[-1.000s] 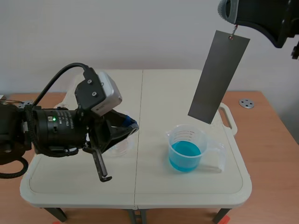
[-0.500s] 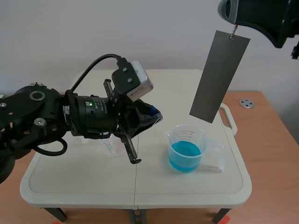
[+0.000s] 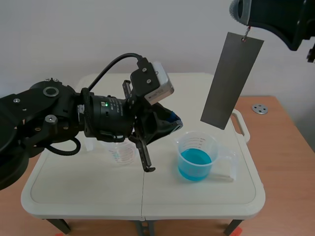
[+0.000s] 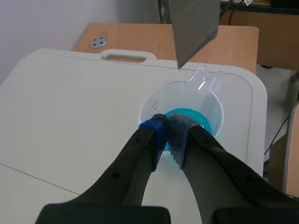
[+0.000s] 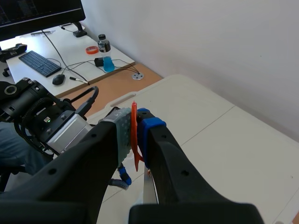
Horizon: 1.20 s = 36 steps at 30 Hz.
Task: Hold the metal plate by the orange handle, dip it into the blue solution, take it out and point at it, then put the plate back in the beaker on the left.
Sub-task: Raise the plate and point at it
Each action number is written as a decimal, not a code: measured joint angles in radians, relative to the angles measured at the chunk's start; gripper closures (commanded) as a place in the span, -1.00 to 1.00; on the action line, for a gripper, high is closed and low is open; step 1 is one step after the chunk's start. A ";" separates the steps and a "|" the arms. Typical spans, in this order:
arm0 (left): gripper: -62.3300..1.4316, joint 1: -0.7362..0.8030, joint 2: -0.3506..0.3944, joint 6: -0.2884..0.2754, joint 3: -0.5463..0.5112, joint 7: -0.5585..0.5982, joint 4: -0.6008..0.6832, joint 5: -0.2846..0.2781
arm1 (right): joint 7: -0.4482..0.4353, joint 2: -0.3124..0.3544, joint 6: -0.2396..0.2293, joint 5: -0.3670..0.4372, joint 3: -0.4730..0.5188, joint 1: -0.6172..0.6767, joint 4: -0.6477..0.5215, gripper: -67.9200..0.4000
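The grey metal plate (image 3: 231,81) hangs tilted, high above the table's right side, from my right arm (image 3: 275,17). In the right wrist view my right gripper (image 5: 134,120) is shut on the thin orange handle (image 5: 134,140). The beaker of blue solution (image 3: 196,158) stands under the plate's lower end. My left gripper (image 3: 172,119) is shut on nothing, just left of that beaker and pointing toward the plate. In the left wrist view its fingertips (image 4: 161,133) meet in front of the blue beaker (image 4: 205,100), with the plate's lower corner (image 4: 194,23) beyond. The empty beaker (image 3: 120,152) stands on the left, partly behind my left arm.
The white folding table (image 3: 197,196) has a moulded handle (image 3: 239,123) at its right edge. A small metal disc (image 3: 259,108) lies on the wooden desk beyond. My left arm (image 3: 54,118) spans the table's left half.
My left arm has moved a little to the right, bringing its shut gripper near the blue beaker and uncovering more of the empty beaker. The right arm and plate have stayed still.
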<state>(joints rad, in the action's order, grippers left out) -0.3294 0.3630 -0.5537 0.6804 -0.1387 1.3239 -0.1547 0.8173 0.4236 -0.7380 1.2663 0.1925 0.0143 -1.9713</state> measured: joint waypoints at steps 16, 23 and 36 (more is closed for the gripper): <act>0.80 0.000 0.000 0.000 0.000 0.000 0.000 0.000 | 0.000 0.000 0.000 0.000 0.000 0.000 0.000 0.96; 0.80 0.007 0.012 0.184 -0.001 0.008 0.000 0.008 | 0.000 0.000 0.000 0.000 0.000 0.000 0.000 0.96; 0.80 0.324 0.268 0.409 -0.187 0.145 0.138 0.016 | -0.001 0.000 0.000 0.000 0.000 0.000 0.000 0.96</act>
<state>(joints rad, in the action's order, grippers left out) -0.0055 0.6308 -0.1452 0.4934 0.0063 1.4616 -0.1390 0.8165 0.4236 -0.7380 1.2663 0.1925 0.0143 -1.9713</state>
